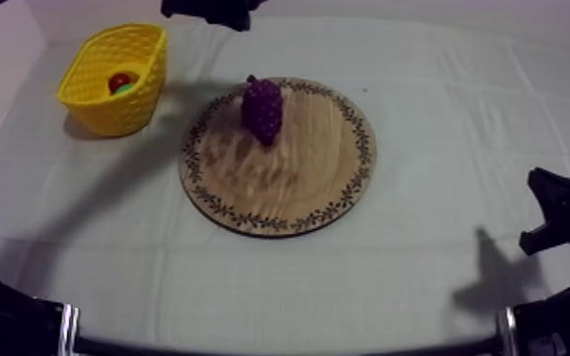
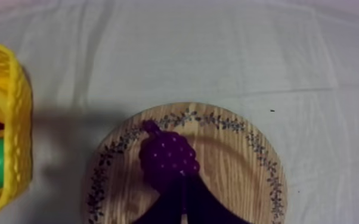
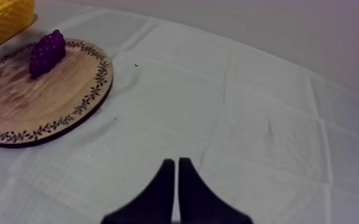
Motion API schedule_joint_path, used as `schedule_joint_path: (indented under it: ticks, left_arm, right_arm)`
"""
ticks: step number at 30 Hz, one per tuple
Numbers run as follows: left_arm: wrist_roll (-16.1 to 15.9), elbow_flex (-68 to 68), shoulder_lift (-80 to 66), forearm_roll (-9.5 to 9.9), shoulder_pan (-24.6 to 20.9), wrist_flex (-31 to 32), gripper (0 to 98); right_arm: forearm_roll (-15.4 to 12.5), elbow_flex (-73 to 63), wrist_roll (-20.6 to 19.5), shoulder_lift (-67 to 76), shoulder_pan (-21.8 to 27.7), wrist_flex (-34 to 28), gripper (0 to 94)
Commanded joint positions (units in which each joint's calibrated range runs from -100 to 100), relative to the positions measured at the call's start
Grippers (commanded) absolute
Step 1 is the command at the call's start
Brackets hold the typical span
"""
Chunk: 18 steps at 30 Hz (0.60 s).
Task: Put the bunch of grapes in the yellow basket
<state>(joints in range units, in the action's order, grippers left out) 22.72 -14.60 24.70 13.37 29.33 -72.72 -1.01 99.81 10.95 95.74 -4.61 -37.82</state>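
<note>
Top view: the bunch of grapes (image 1: 262,109) lies on the wooden board (image 1: 293,185), in the part nearest the yellow basket (image 1: 109,109). Its long axis runs from the stem at the far side to the tapered end toward the board's middle. My left arm (image 1: 208,11) comes in over the far edge, near the grapes. My right arm (image 1: 561,213) sits low at its own side, well apart. The left is nearer, so I judge this the left's pick. A small red fruit (image 1: 118,82) is in the basket.

Left wrist view: the left gripper (image 2: 183,182) has its fingers pressed together in a narrow wedge, holding nothing. The grapes lie straight ahead of the tips, tapered end toward them and stem pointing away. I reckon the fingers must spread first, then straddle the short width.

Right wrist view: the right gripper (image 3: 176,164) also has its fingers together, holding nothing, over bare cloth (image 3: 247,107). The grapes are far off, at the board's far side.
</note>
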Motion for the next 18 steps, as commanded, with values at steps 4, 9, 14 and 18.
schedule_joint_path:
  ticks: [4, 9, 14, 18]
  left_arm:
    - [0.25, -2.71, 4.29, -0.18, 0.49, -0.96, 0.0]
    - [0.66, -4.22, 5.68, -0.35, 0.55, -1.29, 3.1]
    - [2.52, -4.54, 6.38, -0.12, 0.58, -3.0, 38.6]
    - [3.82, -4.15, 6.76, 0.05, 0.38, -4.38, 70.5]
  right_arm:
    - [0.01, -0.03, 0.01, 0.01, 0.02, 0.0, 0.4]
    - [0.01, -0.03, 0.01, 0.01, 0.02, 0.0, 0.4]
    - [0.01, -0.03, 0.01, 0.01, 0.02, 0.0, 0.4]
    - [0.01, -0.03, 0.01, 0.01, 0.02, 0.0, 0.4]
